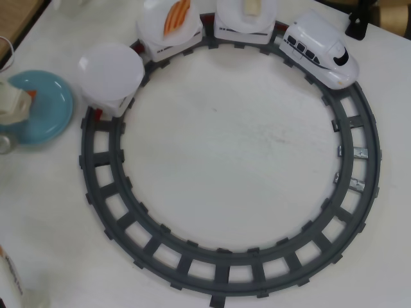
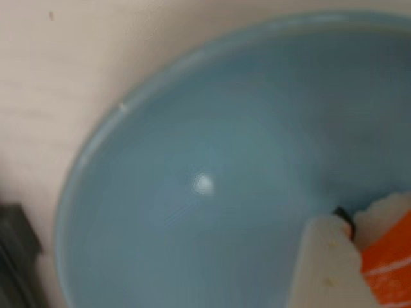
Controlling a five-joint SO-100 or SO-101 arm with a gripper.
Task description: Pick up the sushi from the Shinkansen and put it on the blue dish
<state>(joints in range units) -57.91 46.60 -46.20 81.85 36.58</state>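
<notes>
Light-blue and glossy, the blue dish (image 1: 54,106) lies at the left edge of the overhead view, just outside the grey track ring (image 1: 221,276). The gripper (image 1: 16,106) hangs over the dish, and its finger (image 2: 331,269) presses against the sushi (image 2: 388,263), an orange-red slab with white stripes; the jaws are clamped on it, low above the dish. I cannot tell if the sushi touches the dish. The Shinkansen (image 1: 321,48) stands on the far right curve of the track. Behind it, one car carries a pale cream slab (image 1: 252,6), the next a duller orange slab (image 1: 176,16), and the last white plate (image 1: 110,67) is bare.
</notes>
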